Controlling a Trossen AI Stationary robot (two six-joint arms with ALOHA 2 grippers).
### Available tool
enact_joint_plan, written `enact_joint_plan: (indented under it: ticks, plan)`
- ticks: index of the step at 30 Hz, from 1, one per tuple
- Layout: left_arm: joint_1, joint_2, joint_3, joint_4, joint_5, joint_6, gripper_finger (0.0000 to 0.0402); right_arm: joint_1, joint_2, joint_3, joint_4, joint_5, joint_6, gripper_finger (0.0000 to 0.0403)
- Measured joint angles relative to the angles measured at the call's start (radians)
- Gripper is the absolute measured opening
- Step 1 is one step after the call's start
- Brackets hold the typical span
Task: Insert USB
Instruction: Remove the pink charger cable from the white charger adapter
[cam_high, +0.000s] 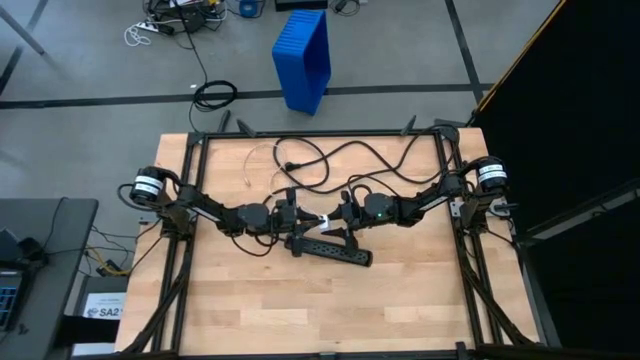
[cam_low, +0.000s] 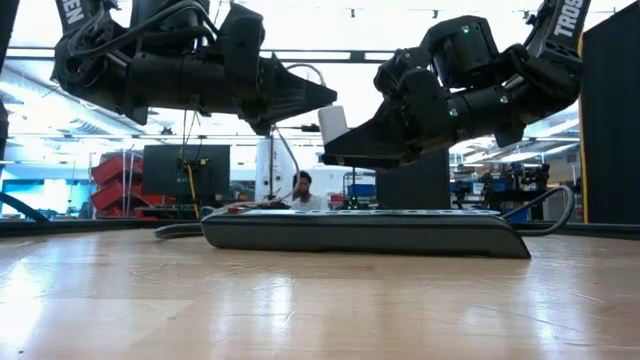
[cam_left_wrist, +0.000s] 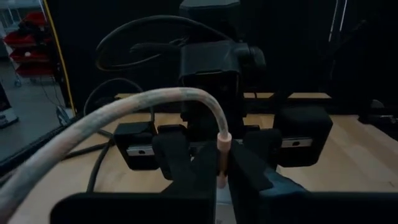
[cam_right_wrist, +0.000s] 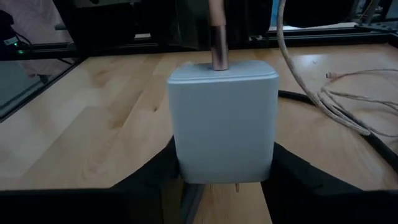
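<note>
The USB is a thin pale cable (cam_left_wrist: 124, 112) ending in a pinkish plug sleeve (cam_left_wrist: 223, 149); its slack lies looped on the table's far part (cam_high: 262, 160). My left gripper (cam_left_wrist: 217, 180) is shut on that plug, above the black power strip (cam_high: 330, 248). Facing it from the right, my right gripper (cam_right_wrist: 224, 180) is shut on a white charger cube (cam_right_wrist: 224, 124), which also shows in the low view (cam_low: 333, 125). The plug's tip (cam_right_wrist: 219, 59) meets the cube's face that looks toward the left gripper. My left gripper pinches the plug sleeve (cam_left_wrist: 222, 163) between its two fingers (cam_left_wrist: 180, 162), coming level from the table's left. The cable arcs up and back over the gripper, slack. My right gripper pinches the white cube by two opposite sides (cam_right_wrist: 177, 155) between its fingers (cam_right_wrist: 292, 171), coming from the table's right, pointing slightly down. The cube is lifted clear of the power strip (cam_low: 360, 230).
The power strip lies slanted on the wooden table under both grippers, its thick black cord (cam_high: 380, 160) winding toward the far edge. A blue bin (cam_high: 303, 55) stands on the floor beyond the table. The near half of the table (cam_high: 320, 310) is bare wood.
</note>
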Motion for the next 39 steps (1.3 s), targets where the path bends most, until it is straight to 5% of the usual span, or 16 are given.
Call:
enact_joint_plan:
  ticks: [10,21,25,31,39]
  plan:
    - [0.0,0.0,-0.001,-0.009,-0.018,0.026,0.0001,-0.002,-0.001,0.001,-0.007,0.017,0.017,0.0146]
    - [-0.005,-0.001,0.0,-0.069,0.009,-0.038,0.0,-0.002,0.001,-0.001,0.086,0.034,0.047,0.0231]
    - [-0.005,-0.001,0.0,-0.067,0.011,-0.038,0.0,-0.001,0.001,-0.001,0.097,0.034,0.056,0.0216]
    - [-0.005,-0.001,0.0,-0.067,0.018,-0.039,0.0,-0.001,0.001,-0.001,0.097,0.014,0.052,0.0142]
    - [-0.005,0.002,-0.002,-0.043,0.023,-0.025,0.0,-0.001,-0.004,0.002,0.048,0.014,0.045,0.0142]
